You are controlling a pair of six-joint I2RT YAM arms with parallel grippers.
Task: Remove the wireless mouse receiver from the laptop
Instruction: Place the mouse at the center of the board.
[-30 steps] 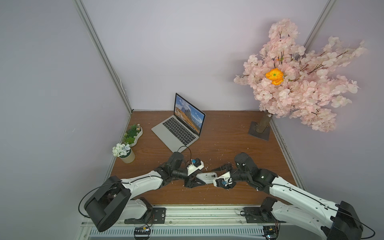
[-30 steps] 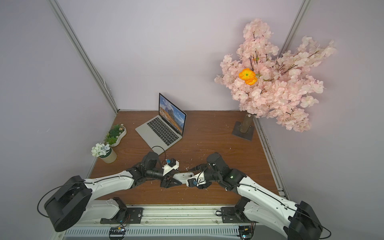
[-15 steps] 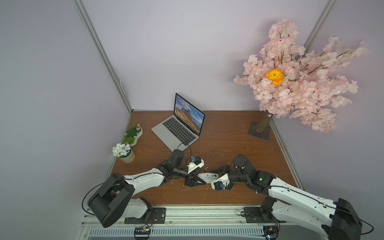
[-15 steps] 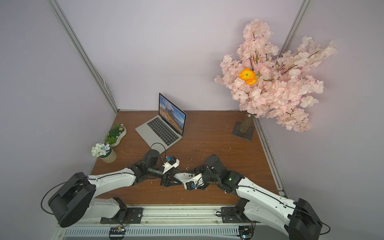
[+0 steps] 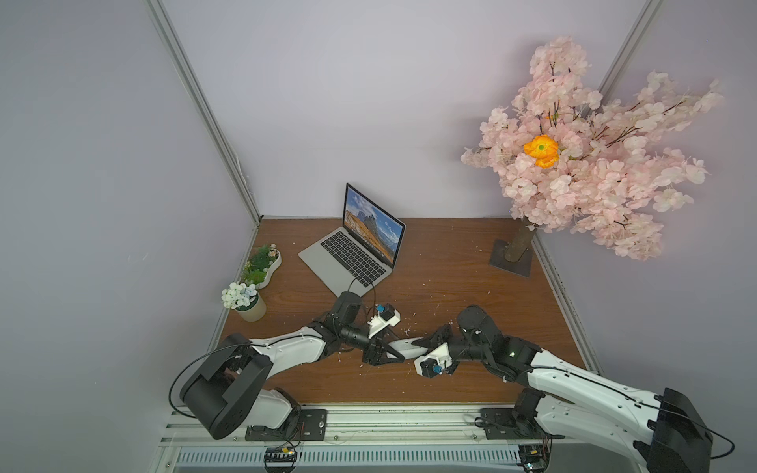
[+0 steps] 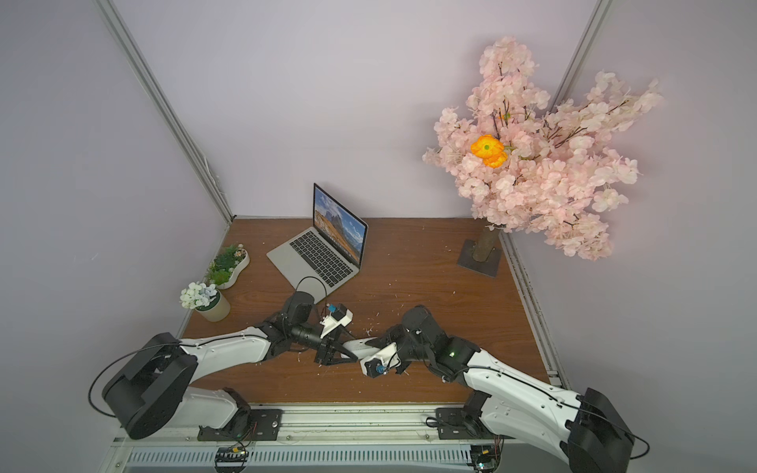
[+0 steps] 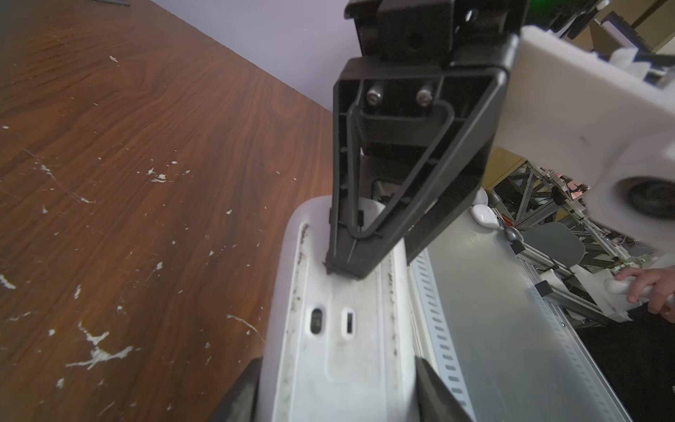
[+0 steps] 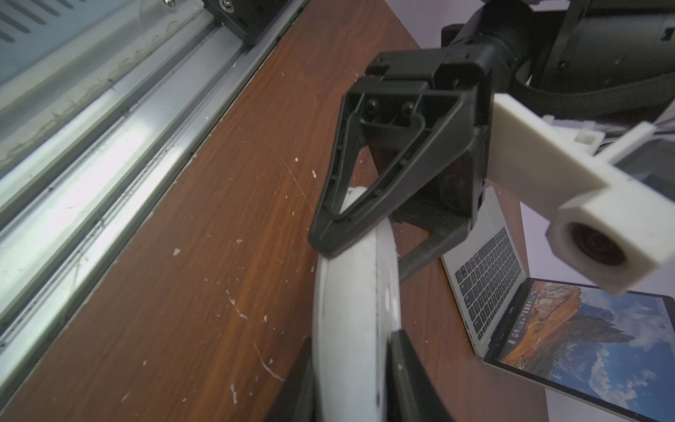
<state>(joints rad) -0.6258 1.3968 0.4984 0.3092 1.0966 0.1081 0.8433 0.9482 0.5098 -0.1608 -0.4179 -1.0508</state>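
Both pincers meet at 6 o'clock on the table (image 5: 450, 254) in both top views. My left pincer (image 5: 398, 353) is clamped on the mouse (image 5: 411, 347) and my right pincer (image 5: 426, 343) grips its other end. The mouse's long axis runs 9 to 3. At 11 o'clock the laptop (image 5: 348, 262) stands open, hinge line running 10 to 4, screen facing 8. The wireless mouse receiver is too small to make out there, and my left arm's cable (image 6: 312, 277) crosses the laptop's near corner.

Left wrist view: my fingers (image 7: 243, 394) flank the mouse's white underside, whose near end is cut off by the frame. A right finger presses on it.

Right wrist view: the mouse (image 8: 350, 329) is edge-on and blurred between my fingers. The laptop (image 8: 489, 277) is cut by the frame and partly behind my left camera mount (image 8: 548, 175), so I cannot find the receiver.
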